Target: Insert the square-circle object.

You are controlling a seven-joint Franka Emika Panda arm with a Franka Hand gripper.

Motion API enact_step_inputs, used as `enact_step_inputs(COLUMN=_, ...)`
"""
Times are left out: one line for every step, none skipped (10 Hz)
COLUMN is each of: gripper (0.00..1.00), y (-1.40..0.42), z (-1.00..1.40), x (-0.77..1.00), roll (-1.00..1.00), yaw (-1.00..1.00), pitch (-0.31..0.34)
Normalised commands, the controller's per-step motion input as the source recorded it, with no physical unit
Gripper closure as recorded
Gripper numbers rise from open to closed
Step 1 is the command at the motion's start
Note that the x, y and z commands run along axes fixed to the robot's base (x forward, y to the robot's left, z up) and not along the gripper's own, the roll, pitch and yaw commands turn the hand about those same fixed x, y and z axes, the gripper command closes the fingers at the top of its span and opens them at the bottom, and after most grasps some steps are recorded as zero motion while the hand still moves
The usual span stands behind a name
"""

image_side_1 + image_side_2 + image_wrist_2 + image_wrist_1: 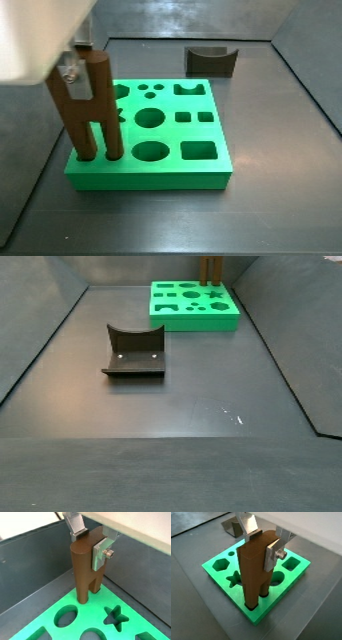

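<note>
The square-circle object point(254, 567) is a tall brown wooden bar and stands upright, forked end down. Its two legs reach into holes at a corner of the green block point(298, 564). How deep they sit I cannot tell. My gripper point(262, 546) is shut on the bar's top, one silver finger on each side. Both show in a wrist view too: the bar point(83, 569), the gripper point(90, 544), the green block point(80, 619). In a side view the bar point(94, 115) stands at the block's point(174, 170) front left corner. In a side view only its legs point(214, 266) show.
A small dark grey block with a curved notch point(134, 351) lies on the grey floor apart from the green block point(194, 318); it also shows in a side view point(210, 60) and in a wrist view point(232, 528). Low grey walls point(40, 346) ring the floor.
</note>
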Motion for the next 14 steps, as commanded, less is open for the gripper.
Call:
enact_step_inputs(gripper=1.0, y=0.0, z=-0.11, x=-0.11, roll=-0.28, yaw=-0.39, pitch=-0.136)
enact_step_inputs(gripper=1.0, y=0.02, z=-0.16, x=-0.19, roll=-0.32, yaw=-0.19, pitch=-0.161)
enact_step_inputs(gripper=1.0, y=0.03, z=-0.35, x=0.0, roll=-0.29, yaw=-0.04, pitch=-0.097)
enact_step_inputs(gripper=1.0, y=0.0, z=-0.55, x=0.25, roll=-0.09, yaw=-0.04, pitch=-0.029)
enact_step_inputs(gripper=1.0, y=0.0, z=-0.61, x=0.14, roll=0.0, yaw=0.0, pitch=-0.037)
enact_step_inputs(gripper=1.0, y=-0.01, z=-0.59, x=0.0, roll=0.09, yaw=0.04, pitch=-0.077)
enact_step_inputs(gripper=1.0, y=-0.11, z=-0.52, x=0.0, roll=0.21, yaw=0.04, pitch=-0.01)
enact_step_inputs(gripper=1.0, y=-0.19, z=-0.57, x=0.06, roll=0.26, yaw=0.01, pitch=0.0)
enact_step_inputs(gripper=1.0, y=-0.19, z=-0.69, x=-0.05, roll=0.2, yaw=0.05, pitch=-0.22)
enact_step_inputs(gripper=1.0, y=-0.22, z=-0.62, x=-0.15, roll=0.16, yaw=0.07, pitch=-0.299)
enact_step_inputs(gripper=1.0, y=-0.19, z=-0.57, x=-0.22, roll=0.07, yaw=0.04, pitch=-0.354)
enact_step_inputs(gripper=1.0, y=0.0, z=-0.58, x=-0.14, roll=0.0, yaw=0.01, pitch=-0.331)
enact_step_inputs(gripper=1.0, y=0.0, z=-0.51, x=-0.11, roll=-0.12, yaw=0.0, pitch=-0.297)
enact_step_inputs(gripper=1.0, y=0.03, z=-0.44, x=-0.14, roll=-0.18, yaw=0.0, pitch=-0.337)
